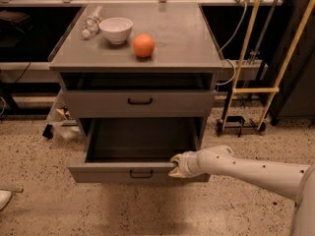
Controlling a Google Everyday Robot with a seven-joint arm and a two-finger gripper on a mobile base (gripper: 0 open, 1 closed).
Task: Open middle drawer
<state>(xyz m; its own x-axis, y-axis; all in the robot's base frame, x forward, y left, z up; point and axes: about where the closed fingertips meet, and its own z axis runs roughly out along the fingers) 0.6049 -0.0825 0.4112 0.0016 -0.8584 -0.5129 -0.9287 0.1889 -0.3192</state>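
Middle drawer pulled out; arm low, reaching from right; hand at front rim, grip unclear.

Grey middle drawer, cream gripper — at front

I see the middle drawer standing well out from the cabinet, its grey inside in view. My gripper sits at the top edge of that drawer's front, just right of the handle. The upper drawer is closed. On the cabinet top are a bowl, an orange and a bottle lying beside the bowl.
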